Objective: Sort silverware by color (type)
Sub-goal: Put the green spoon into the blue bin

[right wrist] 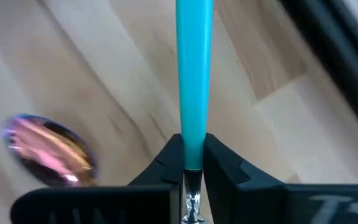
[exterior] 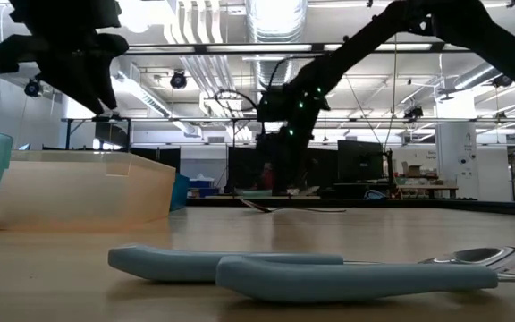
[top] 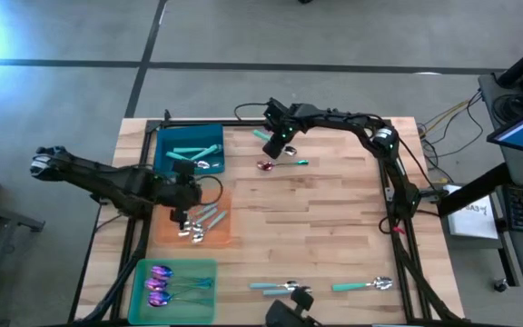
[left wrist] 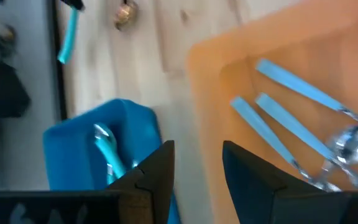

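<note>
My right gripper (top: pixel 276 145) hovers over the table's far middle, shut on a teal-handled utensil (right wrist: pixel 194 68). An iridescent purple-pink spoon (top: pixel 266 165) lies on the wood just beside it; its head (right wrist: pixel 48 151) also shows in the right wrist view. My left gripper (top: pixel 182 218) hangs open and empty (left wrist: pixel 197 171) over the blue-tray side of the orange tray's rim (left wrist: pixel 197 68). Pale-blue-handled silver spoons (left wrist: pixel 303 124) lie in that tray. Teal-handled pieces (top: pixel 192 152) lie in the blue tray, purple-pink spoons (top: pixel 159 283) in the green one. My right gripper pinches the teal handle between its two fingers at the end (right wrist: pixel 192 155) where the handle meets the metal neck. The handle sticks out sideways from the fingers, across the way they point. A bit of shiny metal (right wrist: pixel 192 205) shows behind the pinch.
Three trays stand along the table's left side: blue (top: pixel 163 145) far, orange (top: pixel 227 213) middle, green (top: pixel 134 277) near. Loose pale-blue-handled spoons lie at the near edge (top: pixel 275 287) (top: pixel 363 285) and fill the low view's foreground (exterior: pixel 329 273). Bare wood spans the middle and right.
</note>
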Tool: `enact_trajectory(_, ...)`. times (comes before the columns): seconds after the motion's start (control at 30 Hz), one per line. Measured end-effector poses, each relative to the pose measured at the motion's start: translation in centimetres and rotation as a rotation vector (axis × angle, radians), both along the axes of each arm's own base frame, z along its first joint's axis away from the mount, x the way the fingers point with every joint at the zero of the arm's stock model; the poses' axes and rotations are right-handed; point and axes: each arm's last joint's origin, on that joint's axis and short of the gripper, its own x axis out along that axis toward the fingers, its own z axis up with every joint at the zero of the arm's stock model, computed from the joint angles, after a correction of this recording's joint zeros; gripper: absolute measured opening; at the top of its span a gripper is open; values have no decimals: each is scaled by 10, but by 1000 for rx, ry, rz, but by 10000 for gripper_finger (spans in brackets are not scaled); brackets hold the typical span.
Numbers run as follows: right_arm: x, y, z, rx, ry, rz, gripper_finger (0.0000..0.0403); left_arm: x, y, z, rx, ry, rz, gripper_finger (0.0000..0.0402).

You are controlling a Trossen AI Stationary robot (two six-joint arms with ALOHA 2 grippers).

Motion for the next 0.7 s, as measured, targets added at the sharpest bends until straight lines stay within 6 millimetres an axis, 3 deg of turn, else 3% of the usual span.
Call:
enact_trajectory(0.27,30,19,48,-64,-109,69,25,-22,18,-7,67,-201,24,119)
enact_trajectory(0.43,53,43,84,-133,-221,148,25,-33,32,-8,241,-393,234,119)
enact_trajectory(0.53,66,63,102,-168,-275,215,25,-37,35,-3,329,-499,343,119)
enact_trajectory(0.7,82,94,120,-242,-363,321,25,-32,36,16,311,-666,406,119)
